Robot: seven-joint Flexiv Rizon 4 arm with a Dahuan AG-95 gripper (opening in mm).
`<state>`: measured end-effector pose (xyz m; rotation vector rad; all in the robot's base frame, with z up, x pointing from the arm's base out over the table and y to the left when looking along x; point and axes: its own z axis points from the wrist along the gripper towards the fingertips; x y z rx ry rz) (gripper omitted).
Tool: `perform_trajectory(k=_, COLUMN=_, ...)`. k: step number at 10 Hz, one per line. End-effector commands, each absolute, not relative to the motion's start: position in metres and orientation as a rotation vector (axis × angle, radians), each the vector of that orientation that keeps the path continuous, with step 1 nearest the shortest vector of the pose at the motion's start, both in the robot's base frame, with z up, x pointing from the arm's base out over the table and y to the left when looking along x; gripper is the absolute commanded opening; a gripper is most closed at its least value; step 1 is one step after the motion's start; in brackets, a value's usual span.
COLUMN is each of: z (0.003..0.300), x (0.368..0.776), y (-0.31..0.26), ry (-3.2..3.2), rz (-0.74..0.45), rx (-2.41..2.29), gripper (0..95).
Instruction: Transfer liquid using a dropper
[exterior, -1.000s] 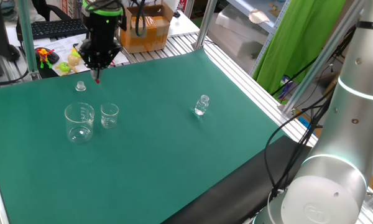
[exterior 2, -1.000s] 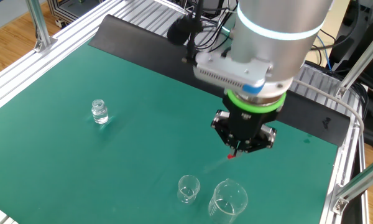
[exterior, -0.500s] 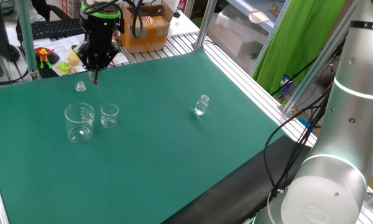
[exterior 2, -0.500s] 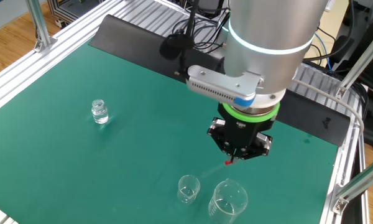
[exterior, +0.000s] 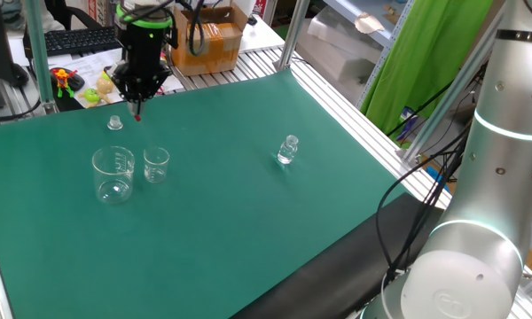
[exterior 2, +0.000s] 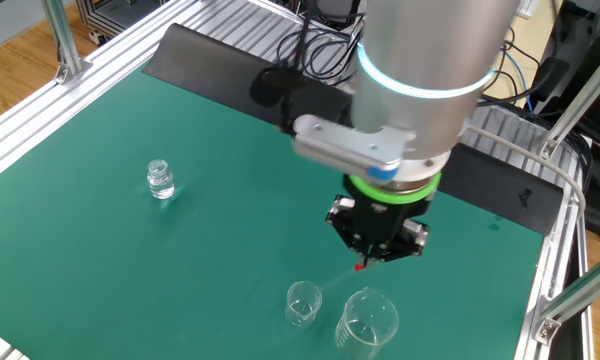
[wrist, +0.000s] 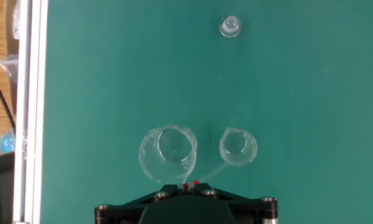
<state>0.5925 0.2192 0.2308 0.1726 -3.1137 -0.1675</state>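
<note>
My gripper [exterior: 137, 103] hangs over the far left of the green mat, shut on the dropper [exterior: 138, 115]; its red bulb end and faint clear stem poke out below the fingers. In the other fixed view the gripper [exterior 2: 366, 256] hovers just behind the two beakers, the dropper's red end [exterior 2: 358, 266] showing at its tip. The hand view shows the gripper [wrist: 188, 186] with the dropper [wrist: 194, 183] between the jaws and a faint clear stem slanting toward the small beaker [wrist: 238, 147]. The large beaker [wrist: 168, 152] stands beside it.
A small clear glass bottle [exterior: 288, 150] stands alone mid-mat, also seen as the bottle [exterior 2: 160, 180]. A small clear cap [exterior: 114, 123] lies behind the beakers. The large beaker [exterior: 113, 174] and small beaker [exterior: 156, 165] stand side by side. An aluminium rail [wrist: 34, 93] borders the mat.
The gripper has shifted a little with the dropper, drifting closer to the two beakers. Its grip has not changed, and the beakers and the bottle stay put.
</note>
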Motion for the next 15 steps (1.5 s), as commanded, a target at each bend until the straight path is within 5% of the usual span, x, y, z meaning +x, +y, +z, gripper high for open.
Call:
perform_trajectory(k=1, z=0.228, x=0.592, y=0.217, ry=-3.113, rz=-0.168, rx=0.176, gripper=0.0)
perform_trajectory(k=15, z=0.190, x=0.596, y=0.206, ry=-3.155, rz=-0.194, rx=0.205, gripper=0.0)
